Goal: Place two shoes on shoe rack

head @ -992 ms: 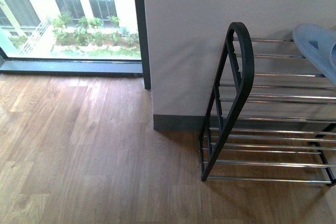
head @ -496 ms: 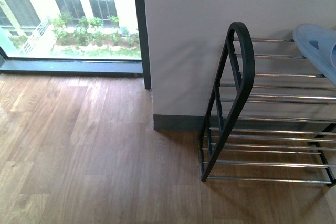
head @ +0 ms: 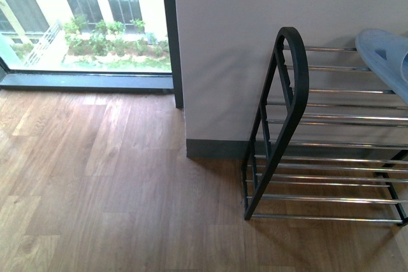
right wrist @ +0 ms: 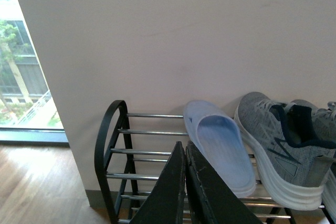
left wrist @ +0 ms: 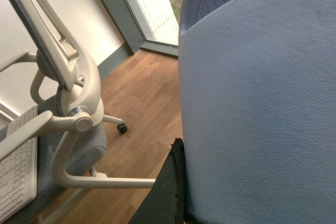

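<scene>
The shoe rack stands against the wall at the right of the front view, black-framed with chrome bars. In the right wrist view a grey knit sneaker with a white sole lies on the top tier of the shoe rack. A sliver of a second shoe shows at the picture's edge beside it. My right gripper is shut and empty, held in front of the rack, apart from it. My left gripper is shut with nothing in it, close against a blue padded chair. Neither arm shows in the front view.
A light blue slipper lies on the top tier next to the sneaker, also seen as the slipper in the front view. A white office chair and a keyboard stand near the left arm. Wooden floor stretches to a tall window.
</scene>
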Robot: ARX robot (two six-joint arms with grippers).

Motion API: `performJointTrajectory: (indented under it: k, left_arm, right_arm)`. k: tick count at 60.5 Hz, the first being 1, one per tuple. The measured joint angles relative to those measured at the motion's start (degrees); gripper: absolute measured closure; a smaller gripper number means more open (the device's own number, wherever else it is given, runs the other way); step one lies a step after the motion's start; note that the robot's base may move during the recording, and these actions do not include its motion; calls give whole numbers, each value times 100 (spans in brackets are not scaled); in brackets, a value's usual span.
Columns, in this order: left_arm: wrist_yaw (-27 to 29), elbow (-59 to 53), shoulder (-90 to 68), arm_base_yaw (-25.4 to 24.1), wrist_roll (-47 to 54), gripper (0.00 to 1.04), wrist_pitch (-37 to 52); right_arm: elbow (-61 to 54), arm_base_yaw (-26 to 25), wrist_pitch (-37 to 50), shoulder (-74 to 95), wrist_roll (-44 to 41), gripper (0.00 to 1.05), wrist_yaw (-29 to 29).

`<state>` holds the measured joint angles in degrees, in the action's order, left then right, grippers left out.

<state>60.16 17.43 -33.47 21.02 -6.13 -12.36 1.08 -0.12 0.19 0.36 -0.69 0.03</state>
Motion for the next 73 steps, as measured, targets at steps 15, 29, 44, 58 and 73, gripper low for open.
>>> performJointTrajectory:
  k: [15, 29, 44, 58, 73]
  left_arm:
    - [2, 0, 0, 0, 0, 103, 0]
    - [15, 0, 9, -2, 0, 103, 0]
    - [4, 0, 9, -2, 0, 103, 0]
    - [-743, 553, -579, 142, -1023, 103, -1108]
    - [-2199, 2518, -3001, 769, -2413, 103, -485]
  right_arm:
    - [0, 0, 0, -4, 4, 64, -2]
    - [0, 0, 0, -4, 4, 28, -24]
    - [0, 2, -4, -9, 11, 9, -22]
    - [0, 7, -15, -9, 22, 9, 44]
    - [0, 11, -15, -9, 24, 9, 17]
